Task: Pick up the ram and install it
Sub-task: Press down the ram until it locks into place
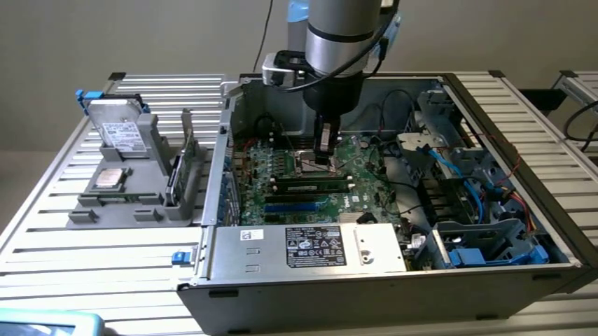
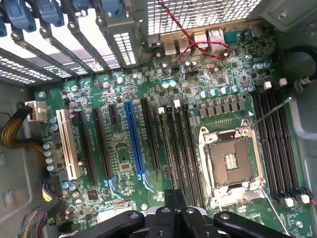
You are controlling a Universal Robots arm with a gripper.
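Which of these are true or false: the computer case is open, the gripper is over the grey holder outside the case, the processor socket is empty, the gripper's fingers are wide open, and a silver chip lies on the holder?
1. The computer case is open, showing the motherboard. True.
2. The gripper is over the grey holder. False: it is inside the case, above the motherboard by the processor socket.
3. The processor socket is empty. True.
4. The gripper's fingers are wide open. False: they are shut.
5. A square silver chip lies on the holder. True.
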